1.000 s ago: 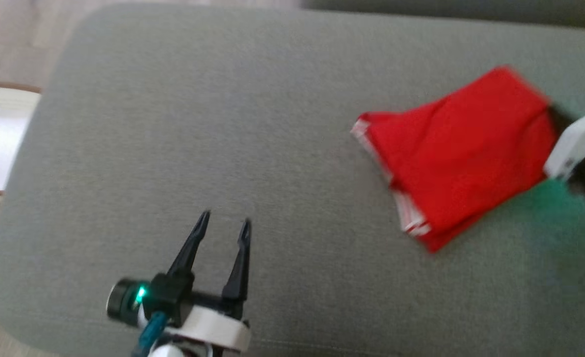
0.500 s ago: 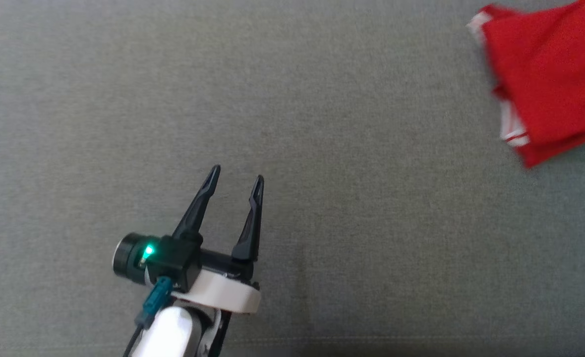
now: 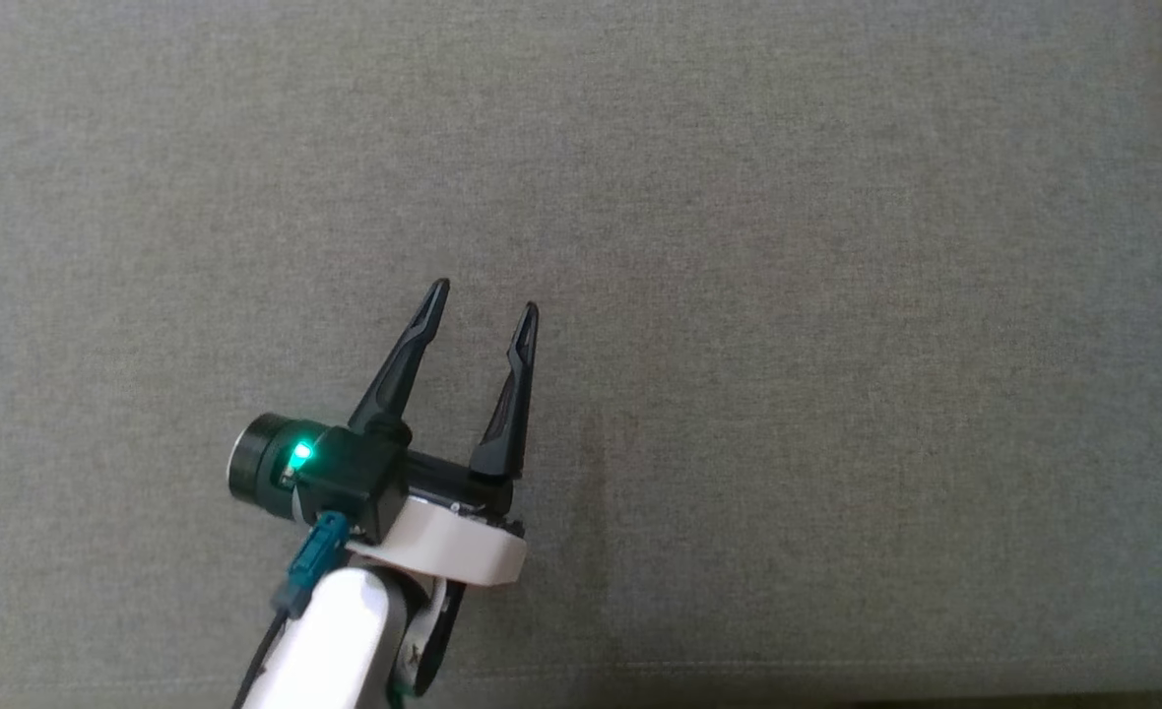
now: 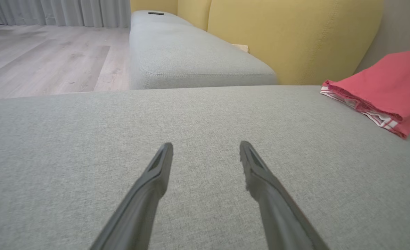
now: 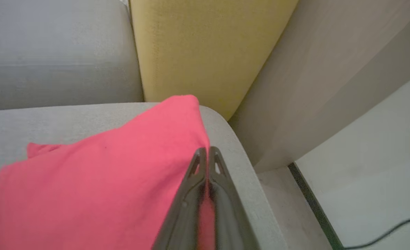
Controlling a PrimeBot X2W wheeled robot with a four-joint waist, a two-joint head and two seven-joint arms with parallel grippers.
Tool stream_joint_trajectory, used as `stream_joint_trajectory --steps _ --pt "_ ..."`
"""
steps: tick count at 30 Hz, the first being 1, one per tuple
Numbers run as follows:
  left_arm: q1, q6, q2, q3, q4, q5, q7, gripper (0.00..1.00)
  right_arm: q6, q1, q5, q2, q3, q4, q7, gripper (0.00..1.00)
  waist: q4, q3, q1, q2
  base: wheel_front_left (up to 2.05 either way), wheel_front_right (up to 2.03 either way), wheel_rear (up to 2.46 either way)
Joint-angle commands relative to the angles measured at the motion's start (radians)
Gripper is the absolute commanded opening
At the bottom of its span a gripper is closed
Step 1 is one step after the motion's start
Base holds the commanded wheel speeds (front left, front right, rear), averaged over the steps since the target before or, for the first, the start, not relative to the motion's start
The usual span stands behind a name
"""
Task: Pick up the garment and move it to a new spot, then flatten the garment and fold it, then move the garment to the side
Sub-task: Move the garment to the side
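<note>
Red cloth of the garment (image 5: 97,177) is pinched between the fingers of the right end effector (image 5: 207,150), which are closed together on one edge of the folded stack. The grip looks narrow and placed at the border, so it may hold only the upper layers. A lift or a drag from this point could then peel the fold open or let the cloth slip free. The garment lies at the far right end of the grey seat cushion (image 5: 69,118), with the gripped edge next to the cushion's rounded corner (image 5: 234,146). Any outward pull, or a release made here, risks the stack sliding over that corner toward the floor (image 5: 365,180) below. The left end effector (image 3: 485,296) hangs wide open and empty over bare cushion, well apart from the garment, so it cannot support the free side. That free side, seen in the left wrist view, shows loose white-striped hems stacked on one another, which could catch on the textured upholstery and bunch up. In the head view the garment appears as a thin sliver at the right border, so a fault there may be hard to detect from that camera.
</note>
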Motion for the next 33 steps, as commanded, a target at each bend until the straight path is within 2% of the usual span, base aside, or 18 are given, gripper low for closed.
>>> stream_joint_trajectory --steps 1,4,5,6,10,15,19,26,31,33 --pt "-0.015 0.0 -0.004 0.027 -0.028 -0.003 -0.008 1.0 -0.001 0.003 -0.022 -0.048 -0.008 -0.003 0.005 0.0 0.003 -0.005 0.0 0.0 0.0 0.0 0.0" --pt "-0.016 0.003 -0.004 0.028 -0.028 -0.007 -0.008 1.0 -0.001 0.0 -0.067 -0.037 -0.031 0.037 0.012 0.0 0.005 -0.015 0.0 0.0 0.0 0.0 0.0" --pt "-0.015 0.003 -0.004 0.029 -0.027 -0.008 -0.008 1.0 -0.001 -0.002 -0.086 -0.032 -0.038 0.048 0.007 0.34 0.007 -0.02 0.0 0.0 0.0 0.0 0.0" --pt "-0.015 0.004 -0.004 0.029 -0.025 -0.009 -0.008 1.0 -0.001 -0.006 -0.108 -0.027 -0.047 0.058 -0.006 1.0 0.007 -0.024 0.0 0.0 0.0 0.0 0.0" --pt "-0.005 0.006 -0.004 0.033 -0.019 -0.006 -0.008 1.0 -0.001 -0.017 -0.221 0.02 -0.068 0.077 -0.098 1.0 0.01 -0.055 0.0 0.0 0.0 0.0 0.0" --pt "0.033 0.012 -0.004 0.055 -0.003 0.01 -0.008 1.0 -0.001 0.023 -0.292 0.184 -0.095 0.073 -0.199 1.0 0.014 -0.138 0.0 0.0 0.0 0.0 0.0" --pt "0.081 0.024 -0.004 0.093 0.003 0.014 -0.008 1.0 -0.001 0.116 -0.302 0.334 -0.099 0.061 -0.273 1.0 0.02 -0.219 0.0 0.0 0.0 0.0 0.0" --pt "0.176 0.036 -0.004 0.174 0.035 -0.004 -0.008 1.0 -0.001 0.32 -0.283 0.55 -0.073 0.024 -0.407 1.0 0.031 -0.349 0.0 0.0 0.0 0.0 0.0" --pt "0.235 -0.003 -0.004 0.218 0.052 -0.072 -0.008 1.0 -0.001 0.475 -0.288 0.661 -0.026 -0.056 -0.445 1.0 0.028 -0.43 0.0 0.0 0.0 0.0 0.0" --pt "0.249 -0.014 -0.004 0.226 0.055 -0.082 -0.008 1.0 -0.001 0.509 -0.293 0.678 -0.022 -0.08 -0.446 1.0 0.026 -0.448 0.0 0.0 0.0 0.0 0.0"
